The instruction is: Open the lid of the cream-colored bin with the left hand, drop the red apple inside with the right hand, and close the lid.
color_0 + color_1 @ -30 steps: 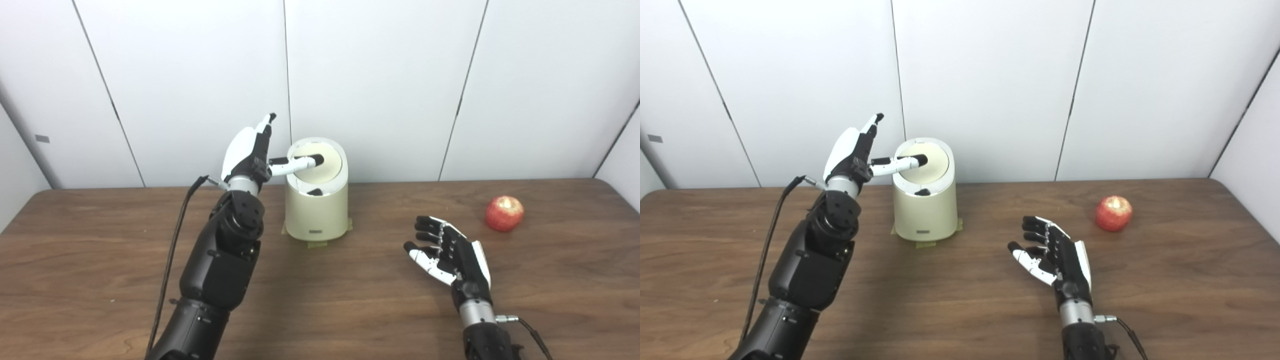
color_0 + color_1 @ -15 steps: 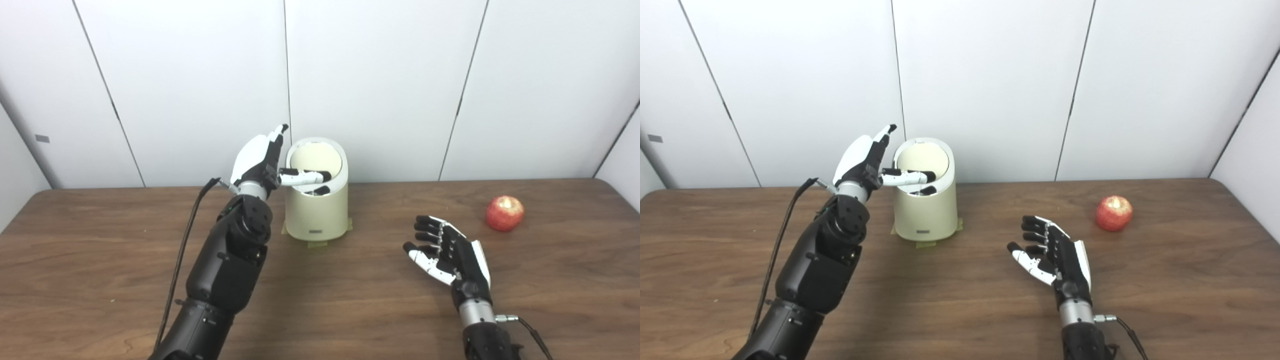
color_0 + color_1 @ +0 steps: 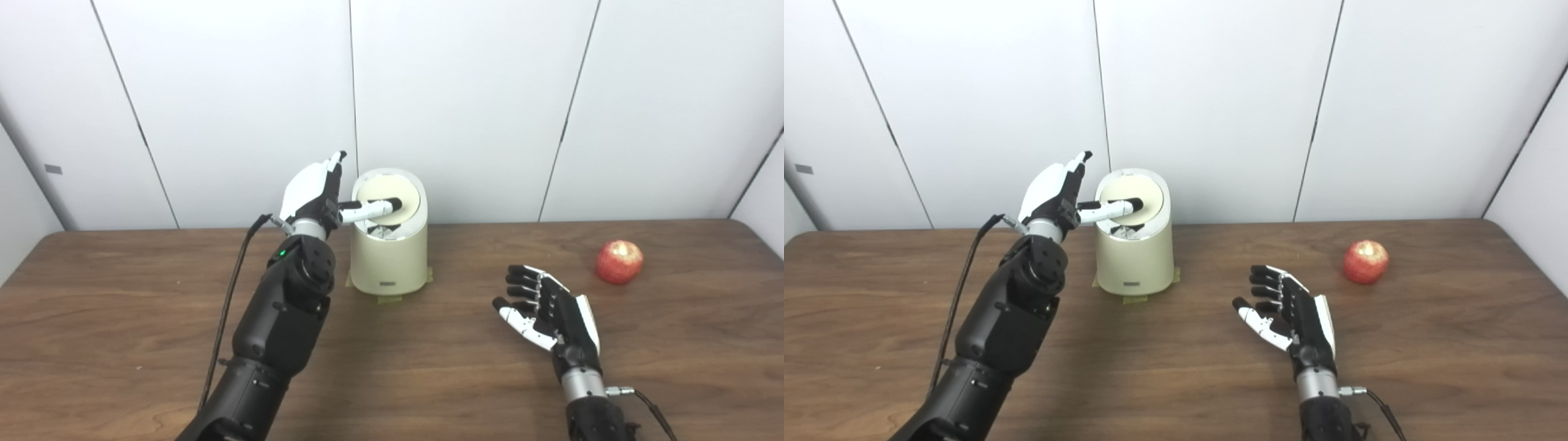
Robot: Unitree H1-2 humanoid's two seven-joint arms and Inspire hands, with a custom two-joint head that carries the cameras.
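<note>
No legible text, brand, number or sign was present in either view. The cream-colored bin (image 3: 388, 257) carried a small dark label low on its front wall, too small to read. A small grey tag on the left wall panel (image 3: 52, 169) showed no readable characters. The left arm (image 3: 283, 306) displayed a green indicator light, without any marking.
</note>
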